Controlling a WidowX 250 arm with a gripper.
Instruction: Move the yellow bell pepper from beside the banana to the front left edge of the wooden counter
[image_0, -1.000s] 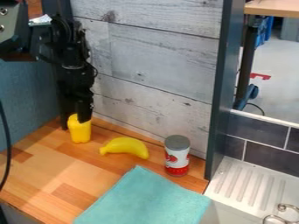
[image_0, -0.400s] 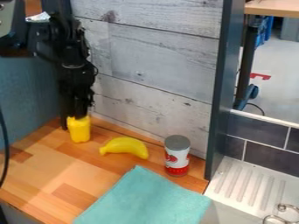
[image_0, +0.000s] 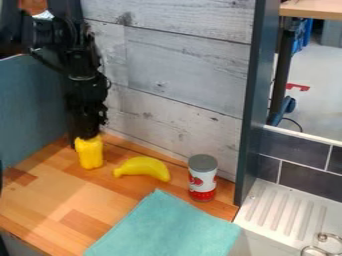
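Observation:
The black gripper (image_0: 87, 135) hangs at the left of the counter, over the back corner. It is shut on the top of a yellow bottle (image_0: 90, 154), which stands nearly upright below it. Just right of the bottle a yellow banana (image_0: 143, 167) lies on the wood. Farther right, a white and red can (image_0: 202, 179) with a grey top stands upright. A teal cloth (image_0: 163, 230) is spread at the front.
Wooden counter (image_0: 47, 195) under the items; grey plank wall (image_0: 180, 65) behind; blue panel (image_0: 30, 110) at left. A dark post (image_0: 254, 125) rises beside the can, with a white sink (image_0: 280, 212) at lower right.
The gripper's fingers, apart around the bottle's top at first, have shut on it. Gripper and bottle have since moved slightly toward the front; banana, can and cloth are unmoved.

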